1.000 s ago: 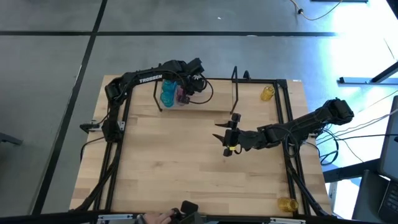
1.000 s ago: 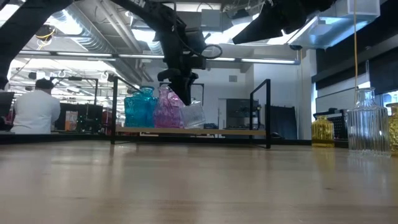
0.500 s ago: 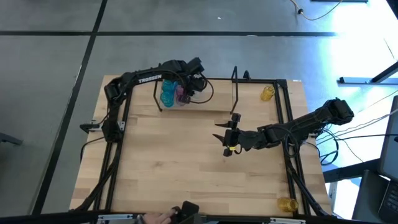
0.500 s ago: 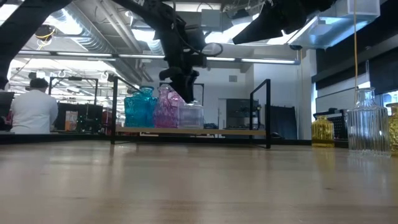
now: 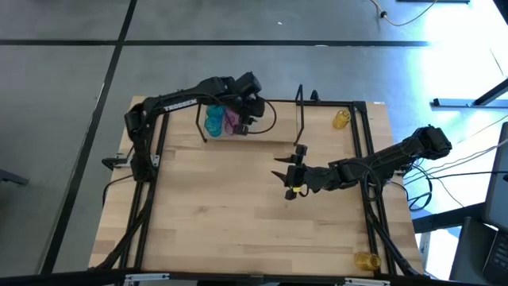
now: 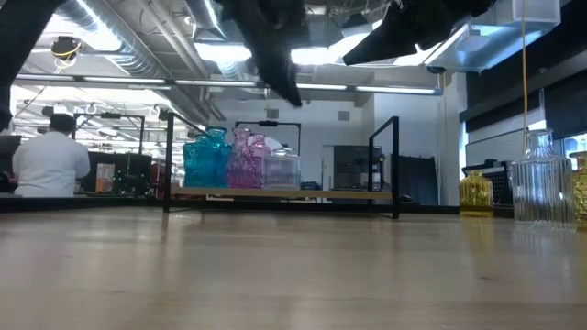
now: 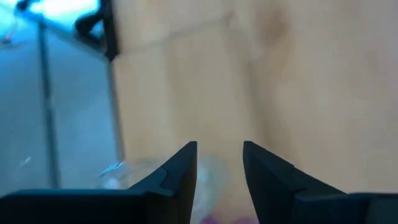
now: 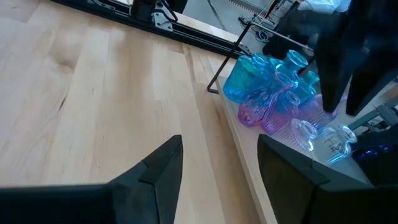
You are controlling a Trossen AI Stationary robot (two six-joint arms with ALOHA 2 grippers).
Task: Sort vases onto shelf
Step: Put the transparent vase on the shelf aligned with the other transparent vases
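Note:
Several vases stand by their bases at the left end of the shelf (image 6: 321, 193): teal (image 6: 206, 158), pink (image 6: 246, 160) and clear (image 6: 281, 168). The right wrist view shows the same teal (image 8: 249, 78), pink (image 8: 267, 106) and clear (image 8: 317, 140) vases. My left gripper (image 7: 219, 168) hangs above them, open and holding nothing; in the low view its fingers (image 6: 290, 92) are well clear of the vase tops. My right gripper (image 5: 287, 176) waits open over the middle of the table, pointing left across the table.
A yellow vase (image 5: 341, 119) stands on the table at the far right, past the shelf's right wire frame (image 5: 301, 107). Another yellow vase (image 5: 365, 260) stands near the right front corner. A clear ribbed vase (image 6: 541, 179) shows close by in the low view. A person (image 6: 50, 156) sits beyond the table.
My left gripper has let go of the clear vase and risen well above the shelf. The vase was tilted in the gripper a second ago; it now stands upright on the shelf beside the pink ones.

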